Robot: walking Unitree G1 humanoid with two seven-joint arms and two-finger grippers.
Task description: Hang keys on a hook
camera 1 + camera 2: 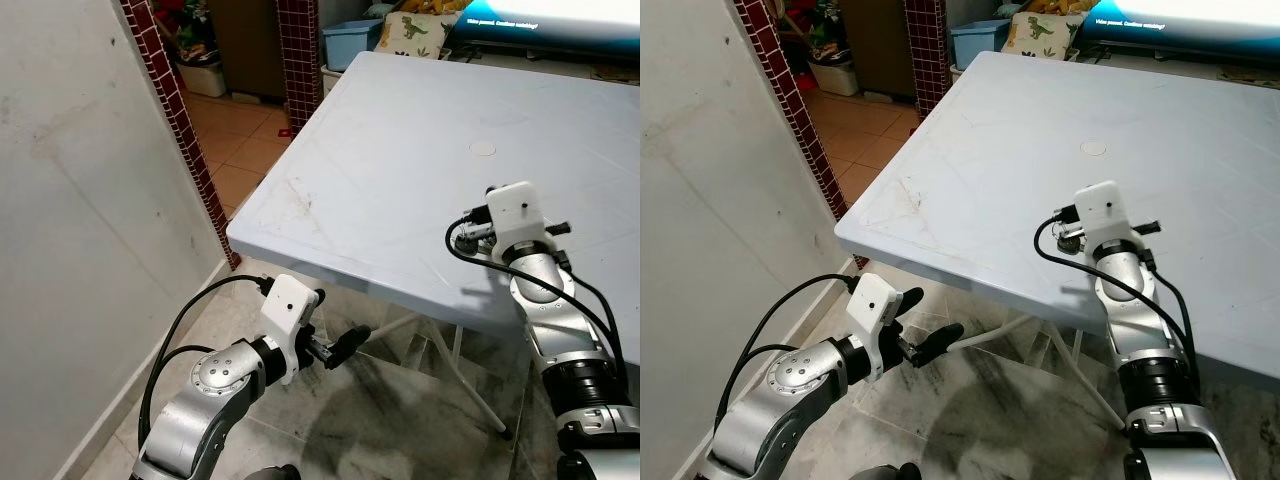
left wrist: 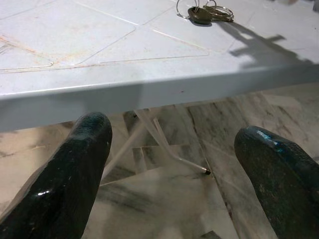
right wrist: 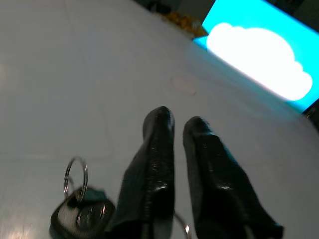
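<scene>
A bunch of keys [image 2: 202,12] on metal rings lies flat on the pale blue plastic table [image 1: 380,150], near its front edge. My right gripper [image 3: 178,122] hovers just over the keys [image 3: 79,214], fingers pressed almost together with nothing between the tips; one ring shows beside the finger bases. In the eye views the white wrist block [image 1: 515,212] covers those fingers, and the keys [image 1: 468,238] peek out at its left. My left gripper [image 1: 928,318] is open, held just off the table's front edge, a little higher than the tabletop.
A white wall [image 1: 70,200] stands close on the left, ending at a red tiled pillar [image 1: 175,110]. White table legs [image 1: 470,385] cross over the marble floor [image 1: 400,430]. A blue bin [image 1: 350,42] and a lit screen [image 1: 560,15] are beyond the table.
</scene>
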